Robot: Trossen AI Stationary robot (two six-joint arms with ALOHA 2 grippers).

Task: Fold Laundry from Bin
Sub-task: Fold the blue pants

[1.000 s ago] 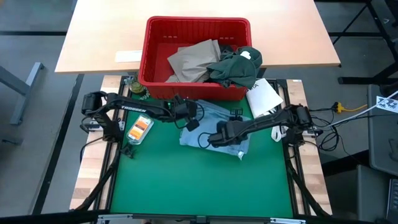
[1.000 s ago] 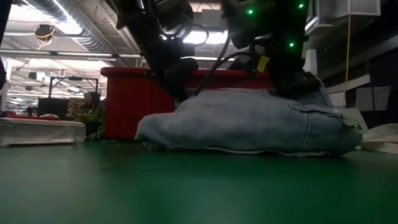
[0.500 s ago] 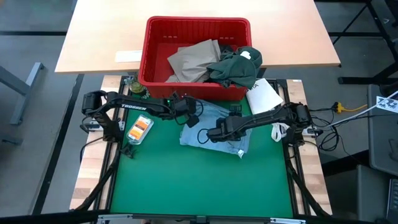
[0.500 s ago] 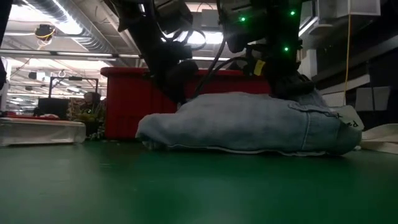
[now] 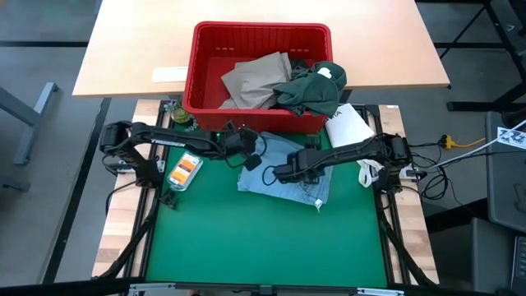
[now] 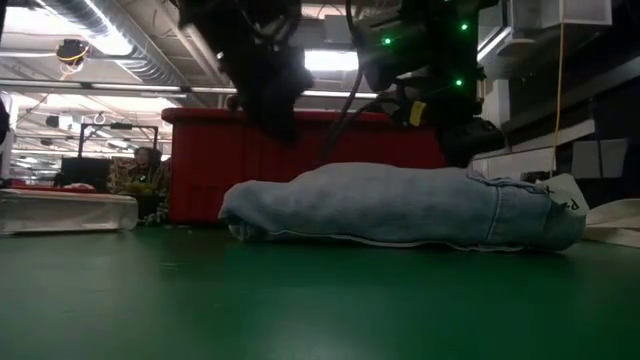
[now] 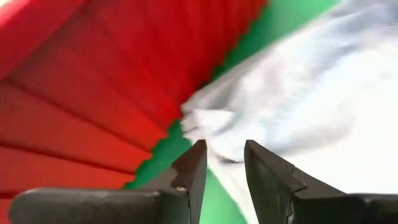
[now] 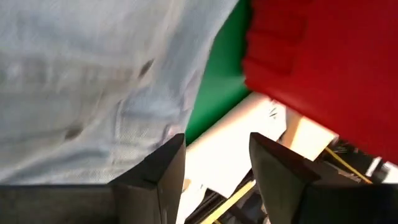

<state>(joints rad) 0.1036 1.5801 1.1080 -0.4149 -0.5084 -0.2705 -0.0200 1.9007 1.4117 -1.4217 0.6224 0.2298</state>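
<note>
1. High view: the red bin [image 5: 261, 76] sits at twelve o'clock on the table [image 5: 246, 247], holding a tan garment [image 5: 256, 80] and a dark green garment [image 5: 312, 89]. A light blue garment [image 5: 288, 168] lies on the green mat just at the bin's six o'clock side. The left pincer [image 5: 246, 152] and right pincer [image 5: 283, 173] hover over it.
2. Low view: the light blue garment [image 6: 400, 205] lies flat, both arms above it.
3. Left wrist view: the left pincer [image 7: 222, 168] stands slightly parted, empty, near the bin wall.
4. Right wrist view: the right pincer [image 8: 217, 165] stands apart, gripping nothing, over a white packet [image 8: 230, 149].
</note>
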